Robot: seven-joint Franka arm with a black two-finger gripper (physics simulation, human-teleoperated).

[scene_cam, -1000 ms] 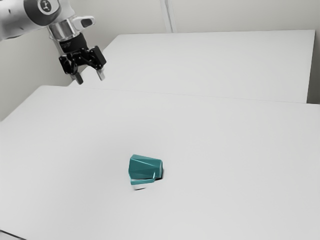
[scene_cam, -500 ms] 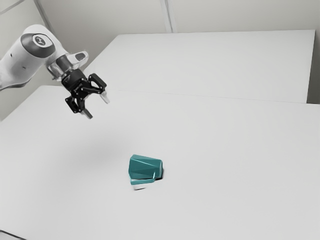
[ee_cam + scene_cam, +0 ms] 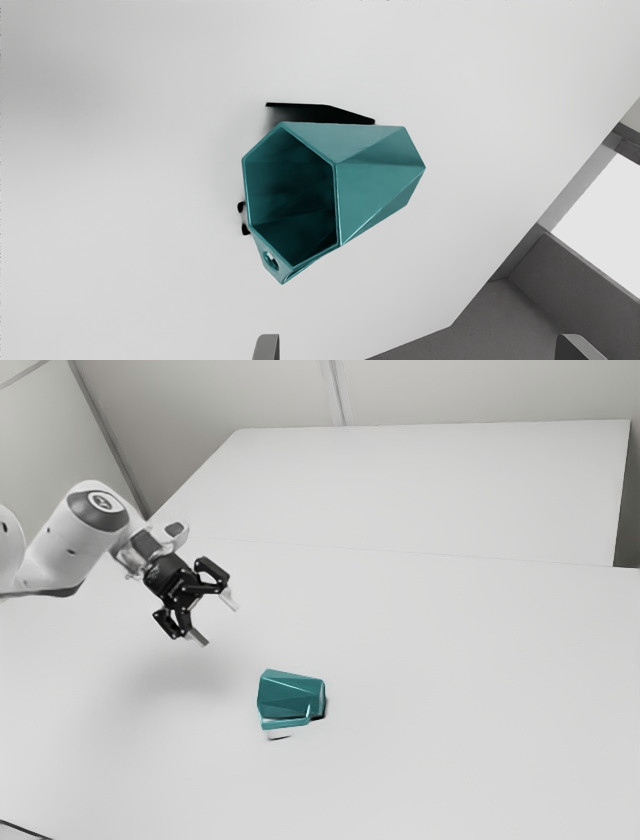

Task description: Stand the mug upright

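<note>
My gripper [image 3: 220, 623] hangs above the table on the exterior view's left, higher than the teal mug [image 3: 290, 695] and apart from it. The faceted mug lies on its side, its handle low on the side toward the exterior camera. In the wrist view the dark hollow of the mug [image 3: 380, 170] faces partly toward my hand, and the handle juts out beside the rim. The fingers of my gripper [image 3: 417, 347] stand wide apart, holding nothing.
The white table [image 3: 450, 710] carries the mug. Behind it in the exterior view is another white surface [image 3: 430, 485]. A table edge and a grey recessed area [image 3: 575, 270] appear in the wrist view.
My arm has come down and toward the exterior view's right, bringing the gripper closer to the mug. The mug lies as before.
</note>
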